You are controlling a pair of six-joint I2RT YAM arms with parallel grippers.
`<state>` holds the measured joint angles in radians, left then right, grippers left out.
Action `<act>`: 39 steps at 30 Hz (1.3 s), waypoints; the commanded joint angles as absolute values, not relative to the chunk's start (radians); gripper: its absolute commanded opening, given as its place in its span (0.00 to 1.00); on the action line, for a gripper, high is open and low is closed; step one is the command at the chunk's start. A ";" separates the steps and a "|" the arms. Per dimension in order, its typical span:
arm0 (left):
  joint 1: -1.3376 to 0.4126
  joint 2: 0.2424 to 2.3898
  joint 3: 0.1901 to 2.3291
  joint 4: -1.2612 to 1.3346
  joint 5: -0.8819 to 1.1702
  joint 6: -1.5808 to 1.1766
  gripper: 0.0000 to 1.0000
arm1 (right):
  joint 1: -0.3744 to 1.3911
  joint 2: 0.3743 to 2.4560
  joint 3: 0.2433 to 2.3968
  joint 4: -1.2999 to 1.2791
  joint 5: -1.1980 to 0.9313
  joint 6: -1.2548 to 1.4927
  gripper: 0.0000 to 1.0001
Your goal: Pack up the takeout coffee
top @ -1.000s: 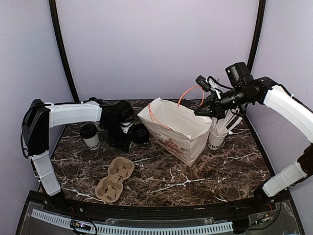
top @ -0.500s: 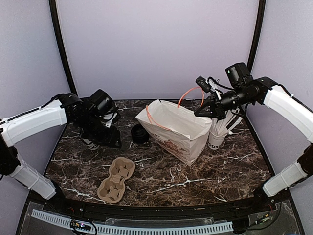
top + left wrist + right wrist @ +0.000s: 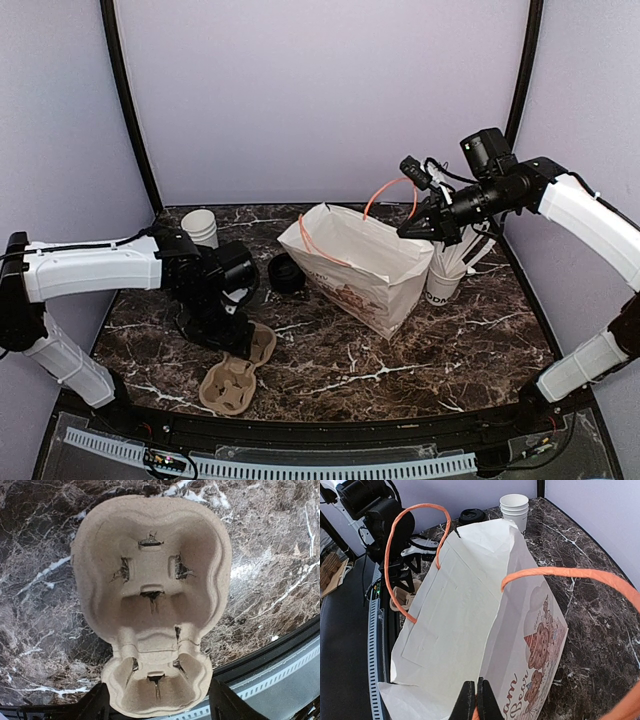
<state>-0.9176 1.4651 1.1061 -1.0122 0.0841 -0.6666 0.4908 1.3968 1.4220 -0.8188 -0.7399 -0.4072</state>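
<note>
The takeout coffee does not show in any view; my left arm covers the left-middle of the table. My left gripper [image 3: 238, 340] hangs open over a brown cardboard cup carrier [image 3: 225, 385], and in the left wrist view its two fingers stand either side of the carrier's [image 3: 150, 580] near end, holding nothing. A white paper bag [image 3: 370, 270] with orange handles stands open in the middle. My right gripper [image 3: 412, 230] is shut on the bag's paper rim, and an orange handle [image 3: 570, 572] arches up above the bag's open mouth [image 3: 455, 620].
Nested white cups [image 3: 201, 227] without a lid stand at the back left. A black lid [image 3: 287, 272] lies left of the bag. A white cup of straws [image 3: 443, 280] stands right of the bag, under my right arm. The table's front edge runs just beyond the carrier.
My left arm has swung from the back left toward the front and now hangs over the carrier, and its jaws have opened. The right arm and the bag have not moved.
</note>
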 commanded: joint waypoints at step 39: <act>-0.945 1.599 1.040 -0.895 0.091 -0.675 0.43 | 0.499 1.414 1.428 -0.848 -0.729 -0.437 0.00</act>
<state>-0.9409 1.5940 1.0439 -0.8925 0.0891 -0.6701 0.4908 1.4120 1.4284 -0.8276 -0.7403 -0.4294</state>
